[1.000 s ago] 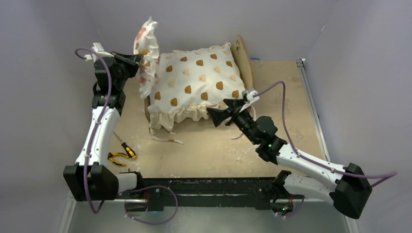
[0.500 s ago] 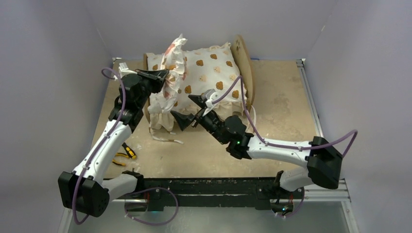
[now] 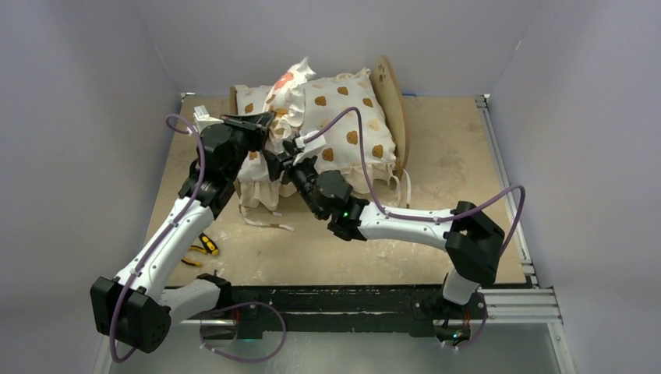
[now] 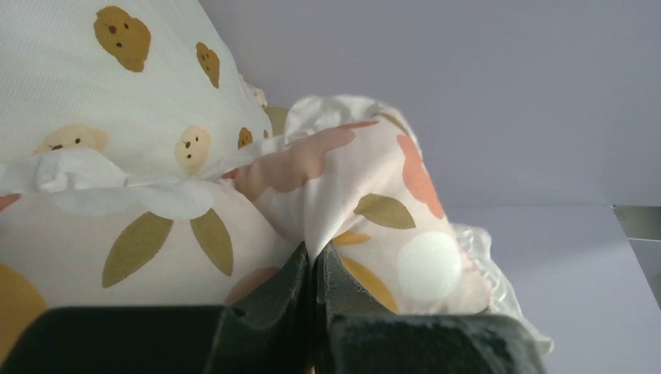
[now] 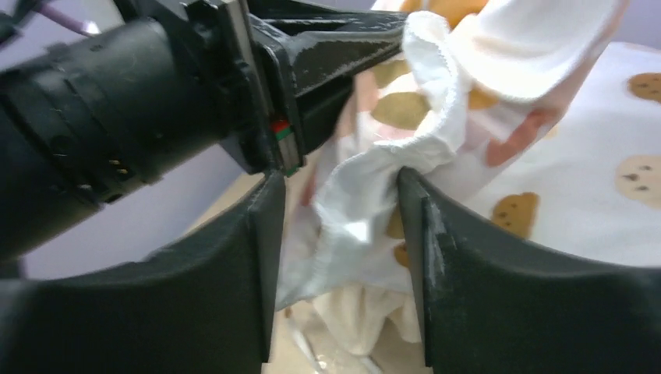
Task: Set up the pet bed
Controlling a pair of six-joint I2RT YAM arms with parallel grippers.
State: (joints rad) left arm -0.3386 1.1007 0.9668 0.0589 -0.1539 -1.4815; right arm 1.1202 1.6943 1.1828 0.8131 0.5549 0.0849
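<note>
At the back of the bench (image 3: 460,179), left of centre, the pet bed (image 3: 400,117) is seen with its long axis laid from side to side in the overhead view. Its rounded headboard (image 3: 384,78) stands at the right-hand end and the foot at the left, and most of the frame is hidden under the bear-print cushion (image 3: 343,117) that lies on it. Over the foot end, the floral pillow (image 3: 287,82) is held up by the left tool (image 4: 316,261), whose jaws are closed tight on a fold of the pillow's cloth. The right tool (image 5: 339,183) is placed just beside the left one, on its near side. Its jaws are set apart, with the pillow's white ruffle (image 5: 390,167) hanging between them. One finger is touched by the cloth and the other is not, so no grip by this tool is judged to be made yet. From both tools the headboard is reached by going rightward along the bed's length, and the pillow is hung at the wrong end if it is meant to rest against that headboard. Neither tool is placed clearly nearer to the headboard, since both are gathered at one spot. A second hold on the ruffle is judged to be the step in hand, so that the pillow can be carried along the long axis and laid flat rather than bunched.
</note>
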